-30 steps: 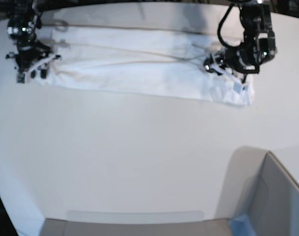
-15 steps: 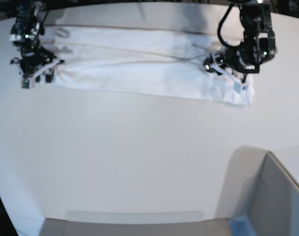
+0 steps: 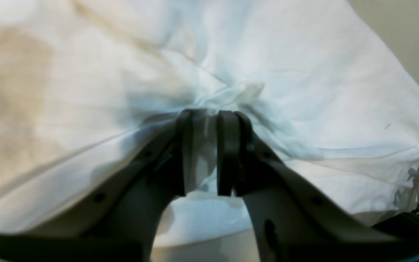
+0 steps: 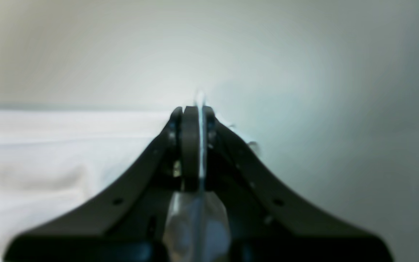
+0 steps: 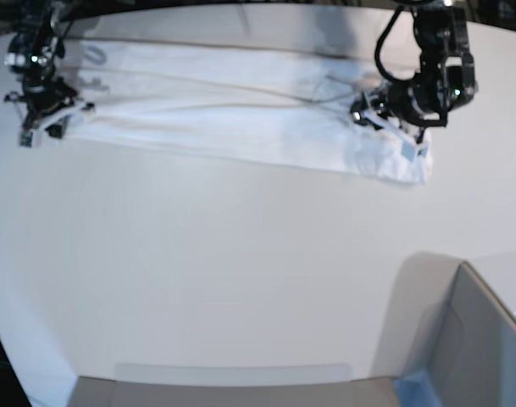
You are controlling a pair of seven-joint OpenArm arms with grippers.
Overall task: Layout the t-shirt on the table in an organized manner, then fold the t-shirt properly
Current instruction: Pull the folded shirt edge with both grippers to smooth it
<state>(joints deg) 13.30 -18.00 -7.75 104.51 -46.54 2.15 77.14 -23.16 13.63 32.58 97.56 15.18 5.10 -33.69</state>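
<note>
The white t-shirt (image 5: 232, 110) lies as a long folded band across the far side of the table (image 5: 241, 271), with no print showing. My left gripper (image 5: 369, 114) is at the band's right end. In the left wrist view this left gripper (image 3: 204, 118) is part open at a bunched fold of the t-shirt (image 3: 304, 91). My right gripper (image 5: 39, 127) is at the band's left end. In the right wrist view the right gripper (image 4: 194, 111) is shut on a thin edge of the t-shirt (image 4: 31, 153), with bare table (image 4: 304, 72) beyond it.
A grey box with a blue edge (image 5: 469, 339) stands at the near right corner. A pale flat strip (image 5: 232, 373) runs along the near edge. The table's curved far edge passes just behind the shirt and both arms.
My right gripper has shut on the shirt's left end and moved left and farther away, drawing the band along. The left arm has held its place.
</note>
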